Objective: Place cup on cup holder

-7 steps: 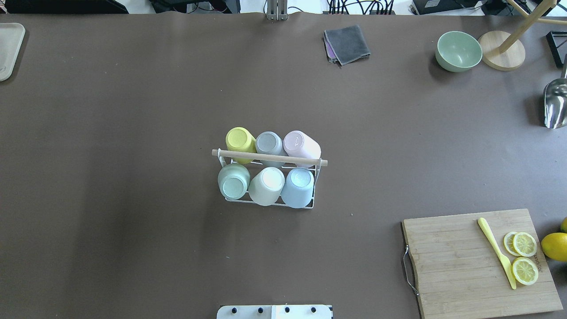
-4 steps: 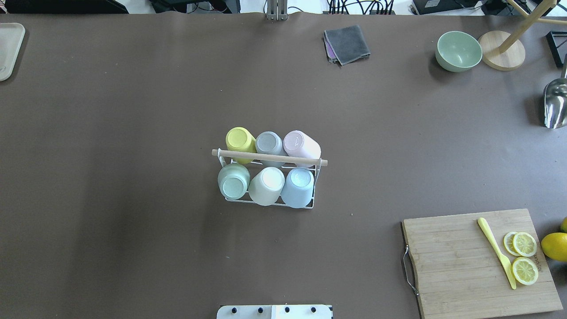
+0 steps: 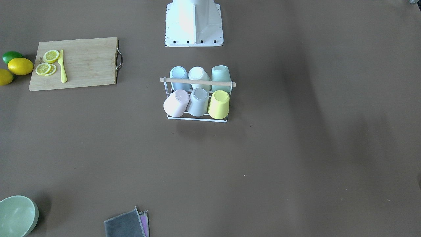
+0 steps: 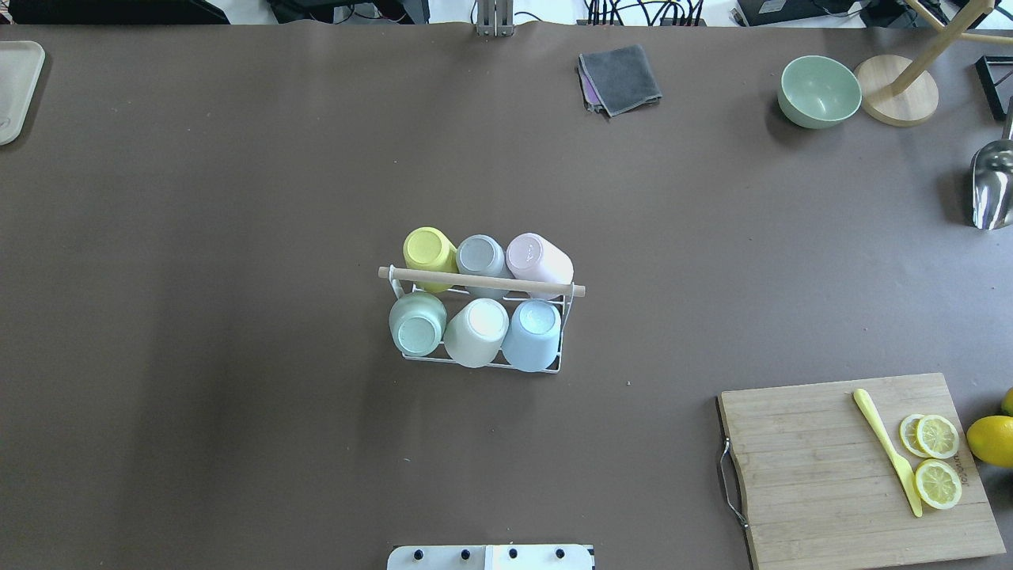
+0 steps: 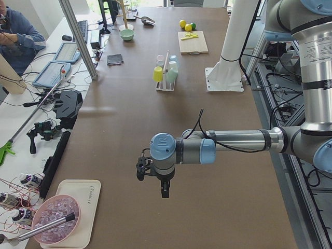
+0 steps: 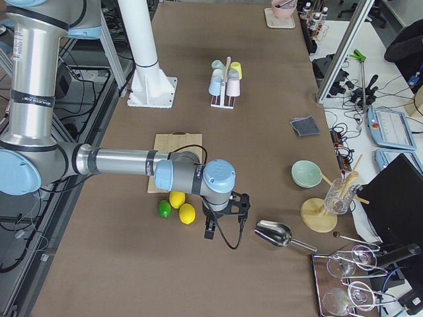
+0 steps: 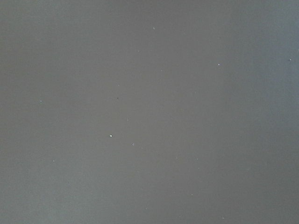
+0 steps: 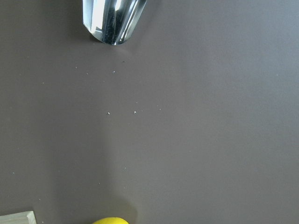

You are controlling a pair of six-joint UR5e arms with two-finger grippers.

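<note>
Showing nothing moved: six cups sit upturned on the cup holder, mid-table; I judge the task done. My left gripper and right gripper hang far off; I cannot tell their opening, but both hold nothing.

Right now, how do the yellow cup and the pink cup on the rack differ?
The yellow cup sits at the robot's left end of the far row on the cup holder; the pink cup at its right end. The pink cup leans outward more than the yellow cup. Both are upside down.
</note>
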